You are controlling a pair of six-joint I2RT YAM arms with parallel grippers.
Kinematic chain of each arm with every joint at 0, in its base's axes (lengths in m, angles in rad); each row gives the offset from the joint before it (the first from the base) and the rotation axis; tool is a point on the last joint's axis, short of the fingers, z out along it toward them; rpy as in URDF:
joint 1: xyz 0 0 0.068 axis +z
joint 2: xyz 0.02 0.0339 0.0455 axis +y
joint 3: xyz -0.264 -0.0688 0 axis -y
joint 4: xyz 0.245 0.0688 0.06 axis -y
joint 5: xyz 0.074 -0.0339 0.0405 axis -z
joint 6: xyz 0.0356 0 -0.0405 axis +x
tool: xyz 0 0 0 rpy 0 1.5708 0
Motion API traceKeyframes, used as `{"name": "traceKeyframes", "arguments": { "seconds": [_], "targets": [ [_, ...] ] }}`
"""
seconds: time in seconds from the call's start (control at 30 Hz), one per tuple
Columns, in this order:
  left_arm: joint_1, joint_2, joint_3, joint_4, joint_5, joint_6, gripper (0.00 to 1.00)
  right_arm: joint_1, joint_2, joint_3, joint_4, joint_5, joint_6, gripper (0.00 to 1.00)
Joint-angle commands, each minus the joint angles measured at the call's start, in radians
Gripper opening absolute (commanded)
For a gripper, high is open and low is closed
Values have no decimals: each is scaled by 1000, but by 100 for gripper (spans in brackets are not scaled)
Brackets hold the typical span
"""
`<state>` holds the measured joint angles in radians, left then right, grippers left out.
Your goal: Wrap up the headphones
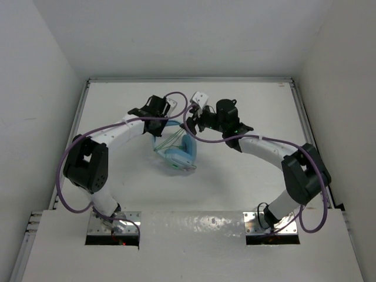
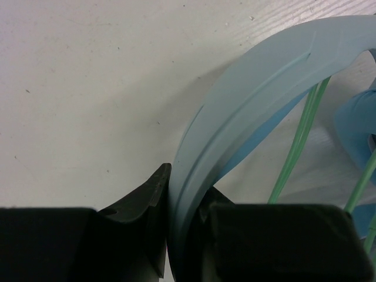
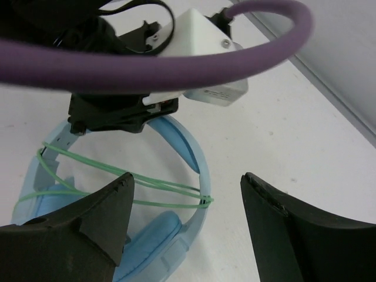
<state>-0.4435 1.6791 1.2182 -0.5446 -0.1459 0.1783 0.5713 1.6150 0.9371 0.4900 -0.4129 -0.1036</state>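
The light blue headphones [image 1: 179, 154] are held up mid-table, ear cups toward the near side. The pale green cord [image 1: 170, 141] runs in several strands across the headband from side to side. My left gripper [image 1: 160, 121] is shut on the top of the headband [image 2: 247, 100], which passes between its jaws. My right gripper [image 1: 197, 120] is open and empty, just right of the headband. In the right wrist view the headphones [image 3: 176, 235] and cord [image 3: 135, 185] are below, between its spread fingertips.
Thick purple robot cables [image 1: 176, 114] loop over both arms near the headphones. The table's walls rise at the back and both sides. My left wrist's white camera block [image 3: 202, 44] is close above the headband.
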Motion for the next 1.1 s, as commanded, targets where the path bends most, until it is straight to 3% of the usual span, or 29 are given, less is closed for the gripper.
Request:
{"name": "traceKeyframes", "arguments": {
  "seconds": [0.0,0.13,0.3,0.63,0.77,0.87,0.9,1.0,1.03,1.07],
  "targets": [
    [3,-15,75,47,40,-65,0,-13,-76,89,-161,129,138,72],
    [6,-21,112,49,66,-103,0,-19,-72,198,-430,279,214,84],
    [5,-32,113,67,75,-108,0,-19,-34,148,-481,399,380,98],
    [5,-24,129,77,68,-109,0,5,52,80,-393,237,372,86],
    [6,-24,132,78,75,-109,0,7,101,83,-395,259,404,83],
    [6,-35,130,81,74,-109,0,7,140,95,-393,276,429,69],
    [5,-38,127,81,72,-109,0,7,149,104,-404,278,435,55],
    [5,-48,121,90,68,-105,0,7,169,140,-433,276,446,34],
    [5,-48,118,94,65,-102,0,7,164,140,-429,276,456,20],
    [5,-48,118,94,65,-97,0,7,161,137,-426,282,459,14]
  ]
}}
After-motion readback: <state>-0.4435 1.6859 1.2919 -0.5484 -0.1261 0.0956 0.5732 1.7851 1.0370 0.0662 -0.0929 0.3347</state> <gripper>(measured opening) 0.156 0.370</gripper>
